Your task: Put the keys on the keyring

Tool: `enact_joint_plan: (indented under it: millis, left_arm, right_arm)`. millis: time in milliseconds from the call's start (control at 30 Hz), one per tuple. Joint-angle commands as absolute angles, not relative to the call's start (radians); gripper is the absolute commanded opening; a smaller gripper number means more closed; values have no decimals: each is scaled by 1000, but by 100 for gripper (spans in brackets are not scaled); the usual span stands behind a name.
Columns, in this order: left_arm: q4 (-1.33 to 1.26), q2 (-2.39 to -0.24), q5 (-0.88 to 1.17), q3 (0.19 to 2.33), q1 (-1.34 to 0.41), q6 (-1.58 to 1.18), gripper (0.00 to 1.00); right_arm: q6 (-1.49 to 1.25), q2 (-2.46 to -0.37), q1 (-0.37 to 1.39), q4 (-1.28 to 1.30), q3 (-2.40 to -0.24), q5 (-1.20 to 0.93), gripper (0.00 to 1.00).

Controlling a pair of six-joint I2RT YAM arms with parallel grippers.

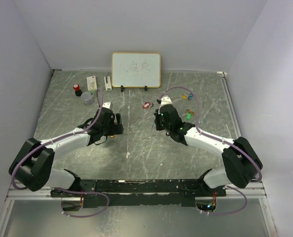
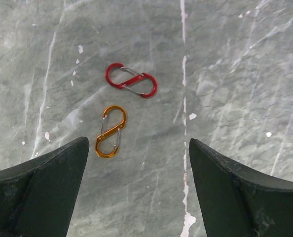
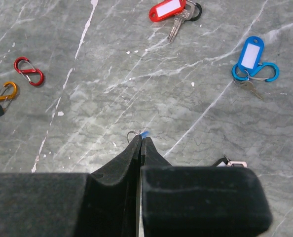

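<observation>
- The grey marbled tabletop (image 1: 136, 148) carries everything; both arms reach over its middle, well apart from each other.
- Left arm (image 1: 70, 140): its jaws are seen spread wide and empty, hanging above the tabletop.
- Right arm (image 1: 208, 140): its jaws are pressed fully together. A small metal loop (image 3: 132, 134) with a blue sliver beside it shows right at their tips. Whether it is pinched or merely lies just past the tips cannot be told.
- Keys: the red key tag (image 3: 167, 11) with its key lies ahead of the right jaws. The blue key tag (image 3: 250, 52) lies further to the right and is already hooked to a blue clip (image 3: 259, 74). A green key tag (image 1: 188, 116) is seen just beside the right arm's outer side.
- Clips: the red clip (image 2: 131, 80) and the orange clip (image 2: 111, 131) lie flat below the left jaws, near each other but not touching. The orange one sits close to one finger, off the gap's centre.
- Step judged in hand: a free clip is being approached by the left arm, presumably to receive a key. No key is yet on either of these two clips.
- Next move, as judged: the jaws are to be centred over one clip and lowered to the tabletop. They are then to be closed across its body, with a gate left clear.
</observation>
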State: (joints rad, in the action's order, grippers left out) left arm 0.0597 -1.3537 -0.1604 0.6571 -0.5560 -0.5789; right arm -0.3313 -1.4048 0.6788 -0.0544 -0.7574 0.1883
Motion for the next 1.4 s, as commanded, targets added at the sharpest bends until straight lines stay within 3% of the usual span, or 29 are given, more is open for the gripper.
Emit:
enact_joint_plan:
  millis: [0, 1067, 1367]
  left_arm:
    - [72, -1373, -195, 644, -548, -572, 93]
    - [28, -1560, -336, 665, -588, -505, 76]
    - [64, -1620, -403, 705, -637, -515, 66]
  right_arm:
    - [-326, -1368, 691, -58, -773, 203, 0]
    - [-323, -1321, 703, -36, -783, 203, 0]
    - [-317, -1318, 703, -21, -789, 210, 0]
